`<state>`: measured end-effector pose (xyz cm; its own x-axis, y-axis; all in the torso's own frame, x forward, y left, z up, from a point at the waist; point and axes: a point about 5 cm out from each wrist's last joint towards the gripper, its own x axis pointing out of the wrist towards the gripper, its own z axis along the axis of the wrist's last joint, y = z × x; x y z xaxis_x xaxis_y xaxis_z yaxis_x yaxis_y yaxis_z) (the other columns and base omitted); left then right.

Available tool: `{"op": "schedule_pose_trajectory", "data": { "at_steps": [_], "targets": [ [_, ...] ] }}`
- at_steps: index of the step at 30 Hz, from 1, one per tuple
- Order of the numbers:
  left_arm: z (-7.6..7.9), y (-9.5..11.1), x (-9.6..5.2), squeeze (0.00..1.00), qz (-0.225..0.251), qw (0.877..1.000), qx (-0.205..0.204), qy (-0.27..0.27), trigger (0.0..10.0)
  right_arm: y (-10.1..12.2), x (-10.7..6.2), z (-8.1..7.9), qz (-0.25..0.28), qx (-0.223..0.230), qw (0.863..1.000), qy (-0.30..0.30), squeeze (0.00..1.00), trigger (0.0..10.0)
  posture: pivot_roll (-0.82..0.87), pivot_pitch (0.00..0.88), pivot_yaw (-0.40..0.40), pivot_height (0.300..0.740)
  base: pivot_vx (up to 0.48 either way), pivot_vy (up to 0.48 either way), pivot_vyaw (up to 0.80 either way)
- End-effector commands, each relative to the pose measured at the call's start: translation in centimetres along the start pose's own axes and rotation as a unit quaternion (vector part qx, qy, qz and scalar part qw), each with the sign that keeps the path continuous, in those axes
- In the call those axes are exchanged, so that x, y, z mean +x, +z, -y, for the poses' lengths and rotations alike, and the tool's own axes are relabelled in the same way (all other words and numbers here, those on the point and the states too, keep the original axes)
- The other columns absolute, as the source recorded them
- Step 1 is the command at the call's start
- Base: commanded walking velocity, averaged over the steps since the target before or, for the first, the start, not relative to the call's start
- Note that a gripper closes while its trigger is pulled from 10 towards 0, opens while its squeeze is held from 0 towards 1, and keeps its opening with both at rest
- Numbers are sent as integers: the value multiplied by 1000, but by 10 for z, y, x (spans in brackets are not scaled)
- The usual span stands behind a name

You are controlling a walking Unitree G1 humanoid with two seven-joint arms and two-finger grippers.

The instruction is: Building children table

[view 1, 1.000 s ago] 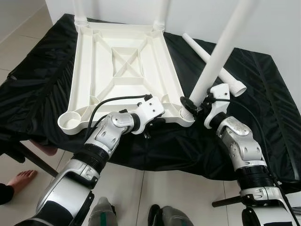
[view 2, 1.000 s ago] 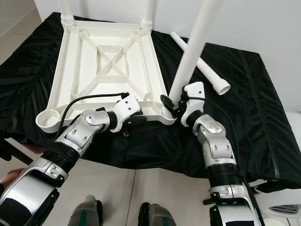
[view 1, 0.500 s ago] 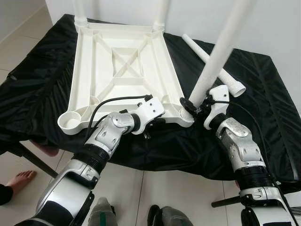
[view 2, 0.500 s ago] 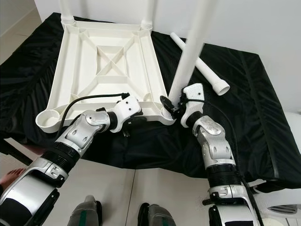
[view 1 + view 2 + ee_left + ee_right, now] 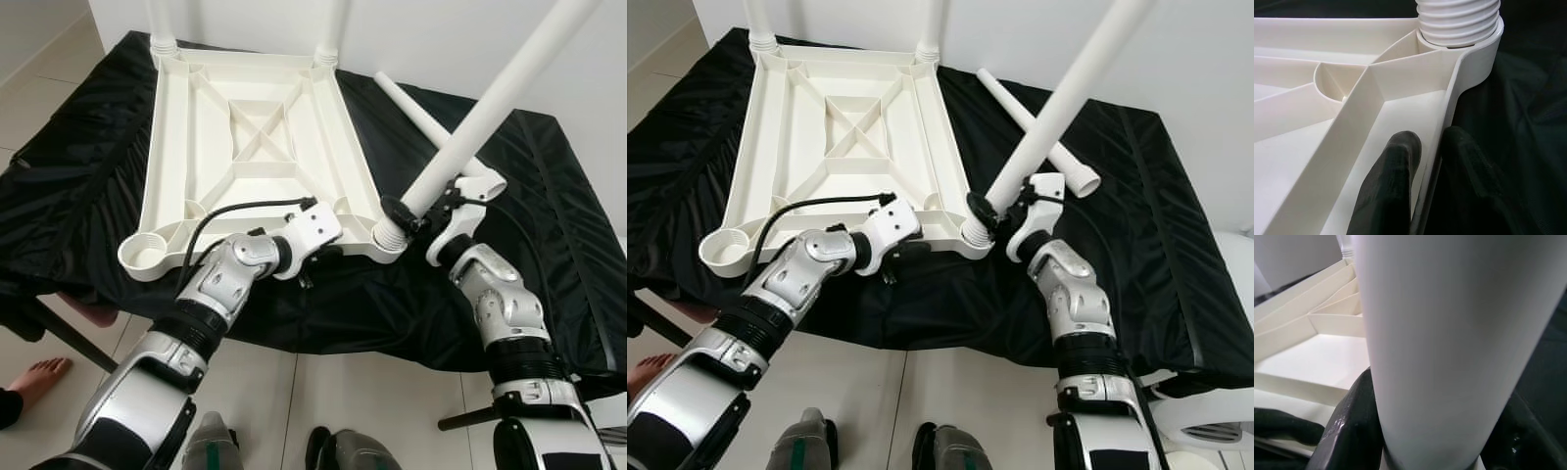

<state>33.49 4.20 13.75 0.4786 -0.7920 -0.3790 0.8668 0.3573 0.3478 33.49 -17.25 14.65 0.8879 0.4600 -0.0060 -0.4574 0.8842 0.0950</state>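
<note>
Upside-down kids' tabletop on the black-draped bench, four legs counted

Two far legs are cut off by the frame's top edge. A third leg leans out of the tabletop's near right corner socket, right gripper jaws clamped round its base. A fourth, loose leg lies right of the tabletop, partly hidden. Left gripper jaws pinch the tabletop's near rim.
</note>
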Motion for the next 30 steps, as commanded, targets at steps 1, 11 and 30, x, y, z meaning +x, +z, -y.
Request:
{"op": "schedule_pose_trajectory", "data": {
  "at_steps": [1, 11, 30],
  "targets": [
    [-3, 20, 0, 0, 33, 999, 30, 1, 10000, -39, -15, 9, -92, 7, 995, -30, 0, 10000, 47, 73, -96, 740, 0, 0, 0],
    [-2, 21, 0, 1000, 40, 999, 18, -9, 10000, -10, -8, 7, 2, 46, 999, -19, 0, 10000, 44, 75, -95, 740, 0, 0, 0],
    [-20, 55, -14, 0, 120, 991, -19, 54, 10000, 52, 4, 10, 109, 45, 993, -7, 0, 10000, 47, 73, -108, 740, 0, 0, 0]
  ]
}}
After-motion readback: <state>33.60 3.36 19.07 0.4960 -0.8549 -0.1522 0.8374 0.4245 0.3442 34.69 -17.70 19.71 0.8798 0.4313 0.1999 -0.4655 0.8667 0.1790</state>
